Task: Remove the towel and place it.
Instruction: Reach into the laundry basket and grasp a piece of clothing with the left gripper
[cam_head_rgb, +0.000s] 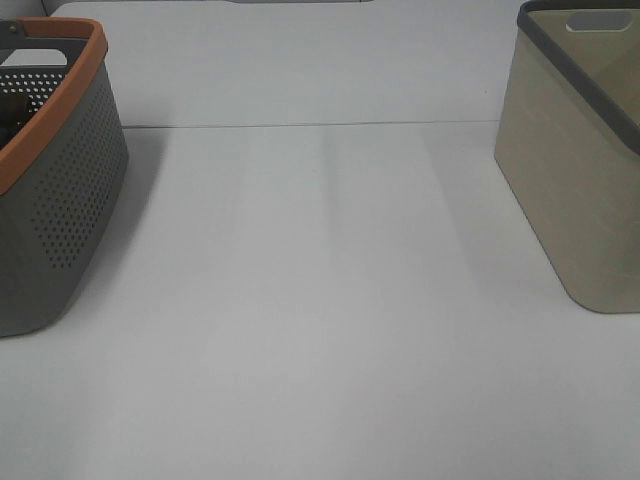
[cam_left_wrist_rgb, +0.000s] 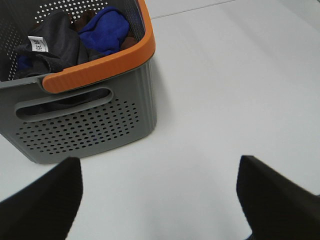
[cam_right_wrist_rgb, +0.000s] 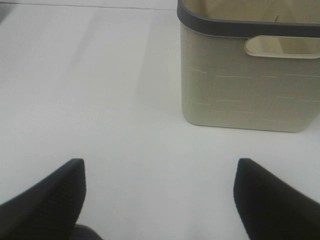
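Note:
The dark towel (cam_left_wrist_rgb: 62, 40) with a small white tag (cam_left_wrist_rgb: 38, 45) lies bunched inside the grey perforated basket with an orange rim (cam_left_wrist_rgb: 100, 67), beside a blue cloth (cam_left_wrist_rgb: 105, 27). That basket stands at the left edge of the exterior high view (cam_head_rgb: 60, 200). My left gripper (cam_left_wrist_rgb: 159, 200) is open and empty over the table, short of the basket's handle side. My right gripper (cam_right_wrist_rgb: 160, 200) is open and empty, facing the beige basket (cam_right_wrist_rgb: 250, 90). Neither gripper shows in the exterior high view.
The beige basket with a dark grey rim (cam_head_rgb: 580, 180) stands at the right edge and its visible inside is bare. The white table (cam_head_rgb: 320, 300) spans between the baskets. A brown cloth (cam_left_wrist_rgb: 87, 17) peeks out behind the blue one.

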